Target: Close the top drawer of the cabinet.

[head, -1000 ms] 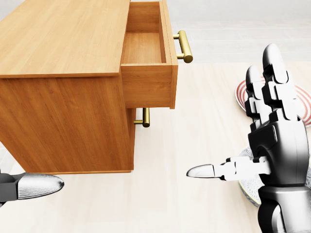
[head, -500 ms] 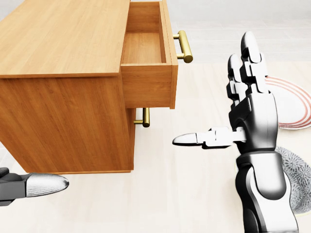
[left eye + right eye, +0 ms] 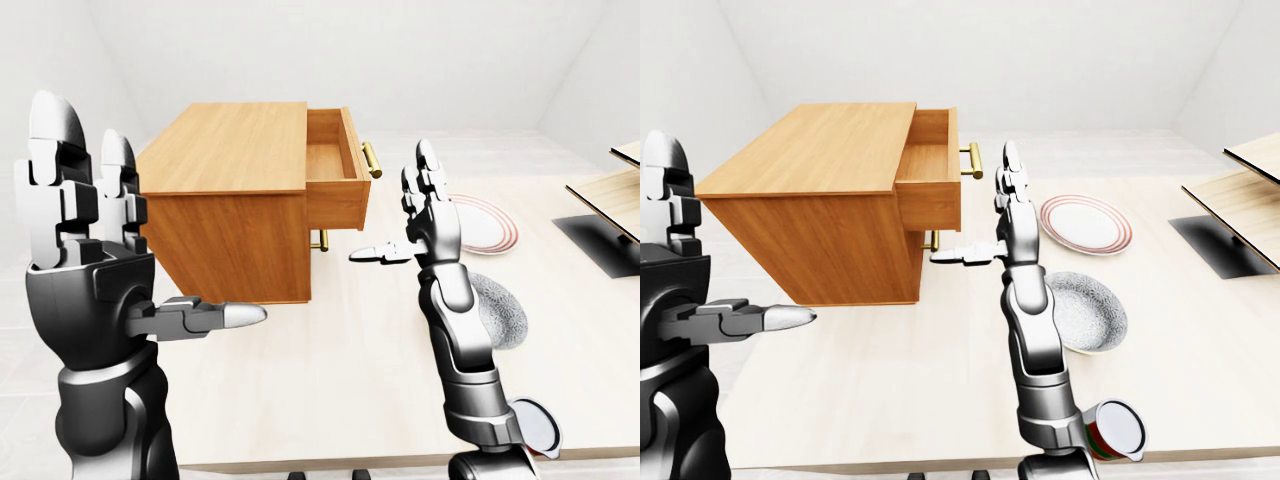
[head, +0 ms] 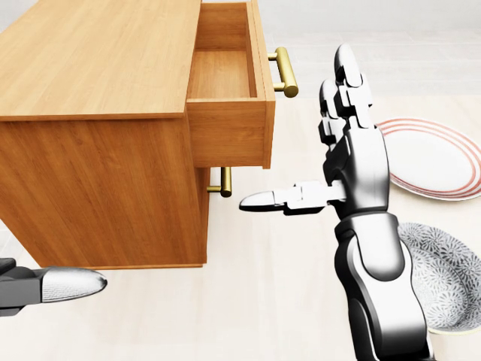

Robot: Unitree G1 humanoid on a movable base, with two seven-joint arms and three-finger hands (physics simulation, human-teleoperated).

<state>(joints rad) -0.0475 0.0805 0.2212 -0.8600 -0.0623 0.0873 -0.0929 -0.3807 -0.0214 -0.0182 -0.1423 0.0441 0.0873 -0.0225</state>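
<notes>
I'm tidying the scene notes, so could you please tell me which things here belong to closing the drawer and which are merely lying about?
Belonging to the job:
- cabinet
- top drawer, pulled out
- its brass handle
- right robot hand, open, right of the drawer

Lying about:
- red-rimmed plate
- speckled bowl
- can
- left robot hand, open

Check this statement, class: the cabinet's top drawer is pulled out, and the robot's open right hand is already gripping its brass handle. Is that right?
Not quite. The top drawer is pulled out and the right hand is open, but it grips nothing. In the head view it stands apart from the brass handle, to the handle's right and lower, fingers pointing up and thumb pointing left.
</notes>
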